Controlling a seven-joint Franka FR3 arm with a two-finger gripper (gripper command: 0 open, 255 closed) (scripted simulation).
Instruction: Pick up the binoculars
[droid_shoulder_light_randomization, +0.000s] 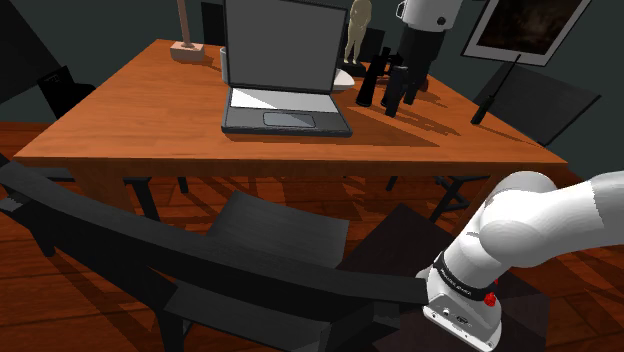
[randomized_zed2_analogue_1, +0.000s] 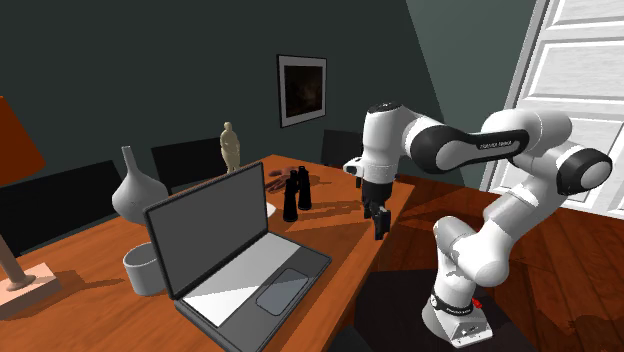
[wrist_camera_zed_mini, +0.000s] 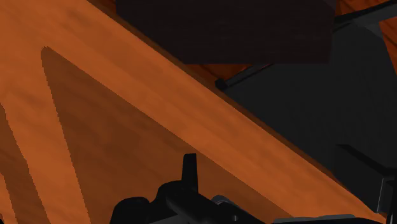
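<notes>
Step in hand: the approach, as I judge it; nothing is gripped yet.
Task's thing: the black twin-barrelled binoculars (randomized_zed2_analogue_1: 297, 193) stand upright on the orange-brown wooden bench (droid_shoulder_light_randomization: 130, 120), between the open dark grey laptop (droid_shoulder_light_randomization: 283, 90) and the arm.
Gripper: the all-black two-finger gripper (randomized_zed2_analogue_1: 378, 222) hangs low over the bench near its edge, on the second exterior view's right of the binoculars and apart from them. Whether it is open or closed, I cannot tell.
Doing it well: travel across to above the binoculars, square the wrist to the 2 barrels, then come straight down. They stand on end, so a sideways brush would probably topple them. Close only once the body sits squarely inside the gripper.
Clearance: stay off the laptop's screen and the pale standing figurine (randomized_zed2_analogue_1: 230, 147) behind.
Count, binoculars: 1.
Count, laptop: 1.
Count, figurine: 1.
Count, grey long-necked vase (randomized_zed2_analogue_1: 131, 190): 1.
Count, grey round cup (randomized_zed2_analogue_1: 142, 270): 1.
Count, dark framed wall picture (randomized_zed2_analogue_1: 301, 90): 1.
</notes>
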